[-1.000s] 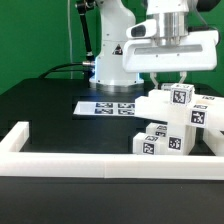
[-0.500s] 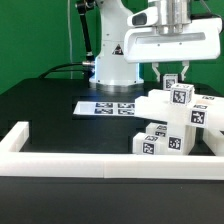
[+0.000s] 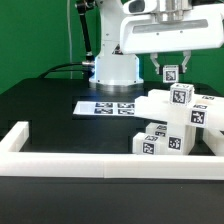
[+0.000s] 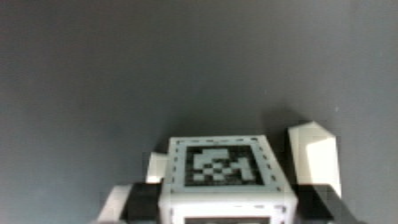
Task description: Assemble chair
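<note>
In the exterior view my gripper (image 3: 171, 73) hangs above the right side of the table, shut on a small white chair part (image 3: 171, 72) with a black-and-white tag. The part is lifted off the pile. Below it, the other white chair parts (image 3: 172, 126) lie clustered together, tags facing several ways. In the wrist view the held chair part (image 4: 222, 172) fills the space between my dark fingers (image 4: 146, 199), its tag facing the camera. A second white piece (image 4: 308, 150) shows just beside it; I cannot tell whether it is joined to the held part.
The marker board (image 3: 108, 106) lies flat in front of the arm's white base (image 3: 116, 68). A long low white border rail (image 3: 60, 160) runs along the near side of the black table (image 3: 50, 115) and turns up the exterior view's left.
The gripper has risen at a slant with the small tagged part in it, away from the pile of parts. The pile itself has not moved.
</note>
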Robot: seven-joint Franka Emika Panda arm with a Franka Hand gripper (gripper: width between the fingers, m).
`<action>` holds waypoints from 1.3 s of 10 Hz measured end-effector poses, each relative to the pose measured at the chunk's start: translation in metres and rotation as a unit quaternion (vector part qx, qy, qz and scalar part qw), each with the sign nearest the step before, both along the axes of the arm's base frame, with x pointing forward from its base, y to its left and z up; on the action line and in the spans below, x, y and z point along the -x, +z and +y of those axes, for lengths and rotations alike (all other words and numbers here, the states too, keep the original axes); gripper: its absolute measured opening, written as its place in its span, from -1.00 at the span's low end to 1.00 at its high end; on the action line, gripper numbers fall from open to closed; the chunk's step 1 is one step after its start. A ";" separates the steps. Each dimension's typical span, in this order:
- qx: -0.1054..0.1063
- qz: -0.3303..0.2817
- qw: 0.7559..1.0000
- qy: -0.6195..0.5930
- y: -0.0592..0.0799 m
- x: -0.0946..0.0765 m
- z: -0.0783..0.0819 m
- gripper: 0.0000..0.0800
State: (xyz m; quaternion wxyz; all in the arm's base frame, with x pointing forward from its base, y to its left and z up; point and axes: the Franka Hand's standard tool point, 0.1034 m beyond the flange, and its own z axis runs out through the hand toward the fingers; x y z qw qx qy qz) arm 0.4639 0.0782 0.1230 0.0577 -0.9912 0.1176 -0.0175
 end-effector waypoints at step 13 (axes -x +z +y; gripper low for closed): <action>0.015 -0.020 0.999 0.043 0.021 -0.060 0.002 -0.28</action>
